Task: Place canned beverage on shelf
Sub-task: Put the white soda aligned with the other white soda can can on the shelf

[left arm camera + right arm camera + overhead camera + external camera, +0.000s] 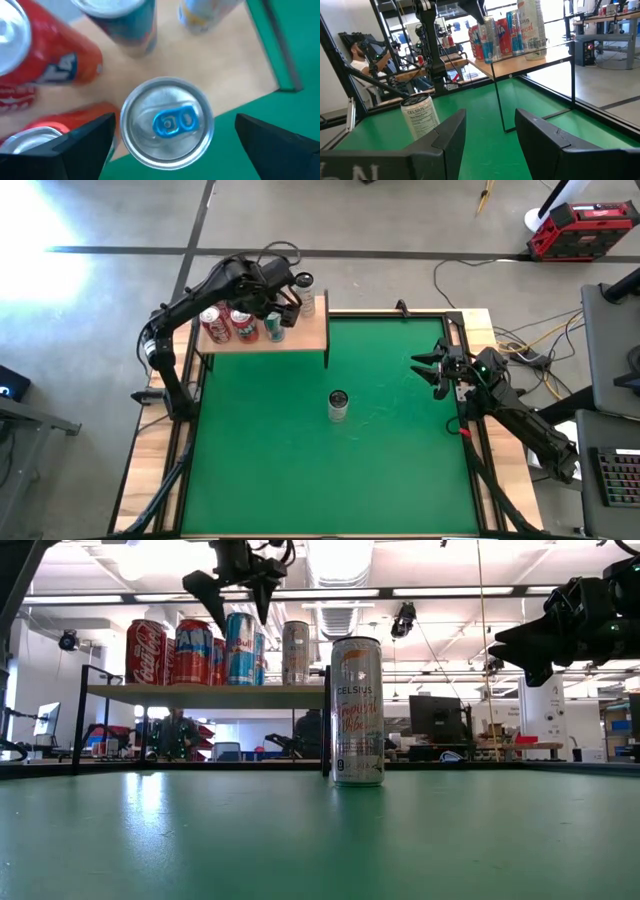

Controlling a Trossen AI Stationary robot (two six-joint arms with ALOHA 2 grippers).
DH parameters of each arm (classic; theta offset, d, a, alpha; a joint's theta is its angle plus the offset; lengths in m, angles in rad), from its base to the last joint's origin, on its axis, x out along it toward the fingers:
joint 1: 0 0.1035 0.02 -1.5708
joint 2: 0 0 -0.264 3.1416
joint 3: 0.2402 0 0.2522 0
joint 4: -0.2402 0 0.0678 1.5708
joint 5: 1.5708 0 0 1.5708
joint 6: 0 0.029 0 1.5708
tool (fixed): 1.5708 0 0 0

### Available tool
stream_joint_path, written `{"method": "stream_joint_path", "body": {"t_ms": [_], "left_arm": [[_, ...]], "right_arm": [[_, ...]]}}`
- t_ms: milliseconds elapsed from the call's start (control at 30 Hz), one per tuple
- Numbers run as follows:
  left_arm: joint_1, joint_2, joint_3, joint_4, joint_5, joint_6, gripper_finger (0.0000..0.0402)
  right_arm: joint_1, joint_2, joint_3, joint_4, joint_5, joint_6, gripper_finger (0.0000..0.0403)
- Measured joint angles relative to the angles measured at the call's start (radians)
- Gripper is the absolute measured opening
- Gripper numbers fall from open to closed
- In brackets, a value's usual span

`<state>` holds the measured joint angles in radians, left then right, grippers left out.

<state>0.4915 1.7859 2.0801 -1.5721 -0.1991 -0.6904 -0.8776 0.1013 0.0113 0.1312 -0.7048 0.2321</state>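
Tabletop [260, 470] with green mat; shelf [310, 335] at upper left of the high view carries several cans. Left gripper [283, 305] hovers over the blue-tab can [167, 120], jaws wide, holding nothing; a skewed lift could clip it or neighbours. Celsius can [338, 406] stands mid-mat, unplaced. Right gripper [433, 367], right edge, partly open, empty.
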Motion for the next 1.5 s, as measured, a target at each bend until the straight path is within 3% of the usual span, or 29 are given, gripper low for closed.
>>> {"method": "stream_joint_path", "body": {"t_ms": [433, 733, 1133, 1300, 1500], "left_arm": [[-0.028, -0.003, 0.163, 0.001, -0.046, 0.027, 0.0394], [-0.197, -0.017, 0.167, 0.001, -0.057, 0.028, 0.0394], [-0.569, 0.074, 0.132, 0.010, -0.159, -0.364, 0.0394], [-0.621, 0.152, 0.134, 0.027, -0.158, -0.489, 0.0394], [-0.630, 0.252, 0.166, 0.083, -0.089, -0.522, 0.0394]], "right_arm": [[0.000, 0.000, 0.000, 0.000, 0.000, 0.000, 0.0162], [0.000, 0.000, 0.000, 0.000, 0.000, 0.000, 0.0162], [0.000, 0.000, 0.000, 0.000, 0.000, 0.000, 0.0162], [0.000, 0.000, 0.000, 0.000, 0.000, 0.000, 0.0162], [0.000, 0.000, 0.000, 0.000, 0.000, 0.000, 0.0162]]}}
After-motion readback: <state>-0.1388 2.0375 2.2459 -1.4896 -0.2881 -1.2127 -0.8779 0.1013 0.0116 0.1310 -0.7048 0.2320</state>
